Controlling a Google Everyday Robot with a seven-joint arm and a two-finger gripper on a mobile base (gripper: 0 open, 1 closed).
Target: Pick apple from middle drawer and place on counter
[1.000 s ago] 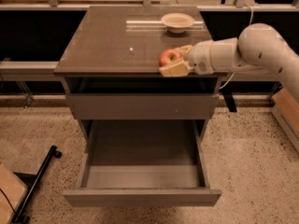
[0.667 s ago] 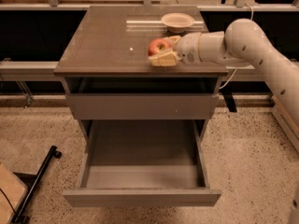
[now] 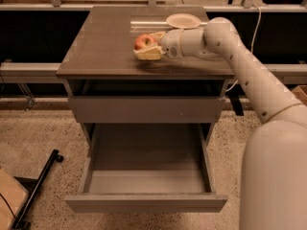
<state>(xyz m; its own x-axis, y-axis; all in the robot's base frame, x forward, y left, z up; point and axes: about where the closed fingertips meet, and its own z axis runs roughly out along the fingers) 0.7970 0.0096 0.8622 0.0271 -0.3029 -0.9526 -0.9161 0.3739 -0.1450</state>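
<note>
The red apple [image 3: 142, 42] sits between the cream fingers [image 3: 148, 54] of my gripper [image 3: 146, 46], just above the counter [image 3: 103, 47] near its middle. The gripper is opening around the apple and reaches in from the right on the white arm. I cannot tell whether the apple touches the counter. The middle drawer [image 3: 146, 202] is pulled out wide below the shut plain front and its inside is bare.
A cream bowl [image 3: 183, 20] stands on the counter's far right, just behind the gripper's wrist. A black stand leg [image 3: 38, 188] lies on the speckled floor at lower left. The robot's white body [image 3: 276, 176] fills the lower right.
The gripper has carried the apple leftward and farther in over the counter, from near the right front edge toward the middle. The drawer has stayed open.
</note>
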